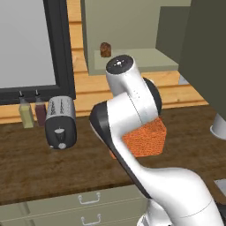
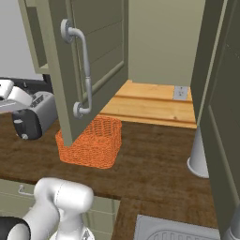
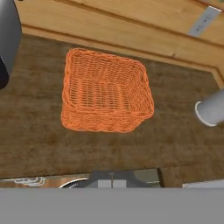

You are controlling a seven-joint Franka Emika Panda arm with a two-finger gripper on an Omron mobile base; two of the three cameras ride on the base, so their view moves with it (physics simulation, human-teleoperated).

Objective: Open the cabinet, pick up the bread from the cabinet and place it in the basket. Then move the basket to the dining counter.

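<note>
The orange woven basket stands empty on the dark wood worktop, seen from above at a slant in the hand view. It also shows behind my arm and under the swung-open door. My gripper hangs above the worktop's near edge, in front of the basket, shut with nothing in it. The olive cabinet is open, its door with the silver bar handle swung toward me. The bread, a small dark-brown lump, sits on the cabinet shelf. The dining counter is out of view.
A silver toaster and two bottles stand left of the basket. A pale grey post rises at the right, by a second open door. A sink lies at the front right. Drawers run below.
</note>
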